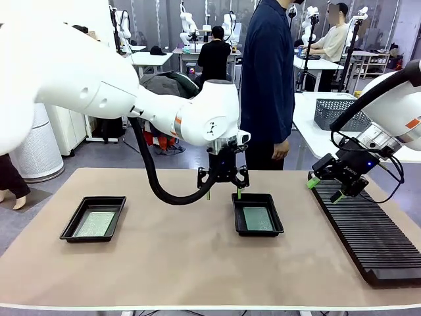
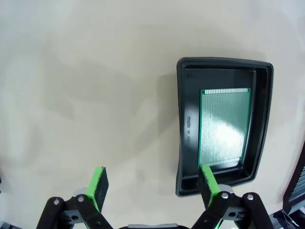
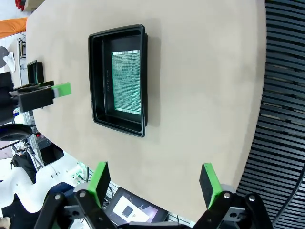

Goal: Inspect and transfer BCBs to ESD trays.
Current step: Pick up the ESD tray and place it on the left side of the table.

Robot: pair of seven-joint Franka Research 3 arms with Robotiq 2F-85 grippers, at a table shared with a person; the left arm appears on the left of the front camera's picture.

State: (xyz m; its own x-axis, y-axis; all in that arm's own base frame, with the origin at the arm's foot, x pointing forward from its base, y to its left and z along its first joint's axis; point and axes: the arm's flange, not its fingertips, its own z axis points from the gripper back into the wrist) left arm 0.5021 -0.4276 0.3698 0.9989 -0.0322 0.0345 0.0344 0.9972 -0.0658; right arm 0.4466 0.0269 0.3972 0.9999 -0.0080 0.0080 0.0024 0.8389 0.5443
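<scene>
Two black ESD trays lie on the tan table: one at the left [image 1: 74, 229] and one in the middle [image 1: 235, 209]. Each holds a pale green speckled BCB, the left board [image 1: 95, 224] and the middle board [image 1: 258, 218]. My left gripper [image 1: 223, 193] hangs open just above the far left corner of the middle tray, nothing between its green pads. In the left wrist view the tray [image 2: 186, 129] with its BCB [image 2: 224, 126] lies right of the gripper [image 2: 155, 188]. My right gripper [image 1: 323, 189] is open and empty over the rack's far end. The right wrist view shows the middle tray [image 3: 97, 76], its BCB [image 3: 127, 82] and that gripper [image 3: 156, 183].
A long black ribbed rack [image 1: 368, 230] runs along the table's right side. A person in dark blue [image 1: 266, 79] stands at the far edge. A grey mesh basket [image 1: 339, 113] sits on a white table behind. Bare tabletop lies between the trays and at the front.
</scene>
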